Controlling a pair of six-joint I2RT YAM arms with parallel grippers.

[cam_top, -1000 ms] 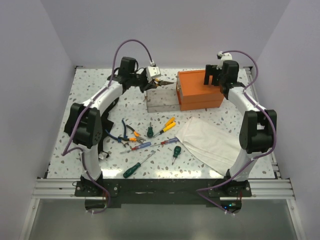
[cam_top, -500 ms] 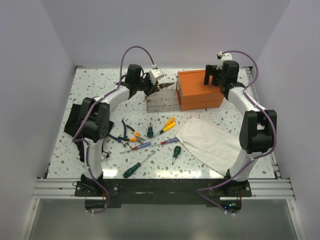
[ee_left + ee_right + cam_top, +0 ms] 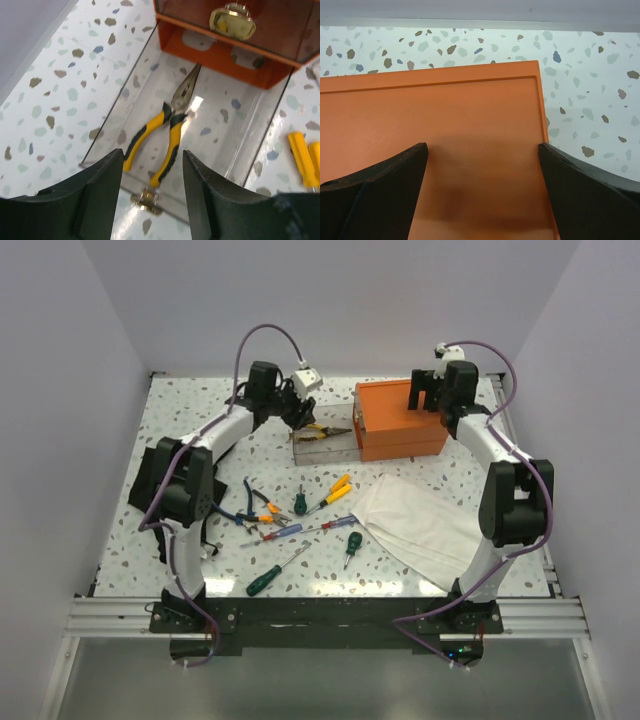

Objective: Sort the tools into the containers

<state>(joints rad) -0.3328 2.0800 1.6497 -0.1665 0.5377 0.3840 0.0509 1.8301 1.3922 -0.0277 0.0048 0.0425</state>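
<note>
My left gripper (image 3: 152, 166) hangs open over a pulled-out, clear-walled shallow drawer (image 3: 125, 105), its two dark fingers (image 3: 102, 192) spread apart and holding nothing. Between them, in the left wrist view, a pair of long-nose pliers with yellow-and-black handles (image 3: 172, 117) lies flat on the drawer floor. The steel nose points toward the orange rectangular box (image 3: 220, 55) from which the drawer extends, and the handles are splayed toward me. A small brass knob (image 3: 146, 198) sits on the drawer's near front, and a larger brass knob (image 3: 232, 21) shows on the shut drawer above it. From overhead, the box (image 3: 400, 420) stands at the far middle of the speckled tabletop (image 3: 200, 410), the open drawer (image 3: 325, 448) juts from its left face, and the pliers (image 3: 325, 430) are inside it, with my left gripper (image 3: 298, 412) just above. My right gripper (image 3: 428, 400) is over the back of the box top. In its own wrist view the right gripper (image 3: 481, 147) is opened wide with bare orange lid (image 3: 470, 110) between the fingers, and it grips nothing; I cannot tell whether the fingers touch the lid. Nearer my bases, loose tools lie scattered on the tabletop, among them a green-handled screwdriver (image 3: 268, 578) and a yellow-handled tool (image 3: 338, 487). A crumpled white cloth (image 3: 420, 520) lies to their right.
</note>
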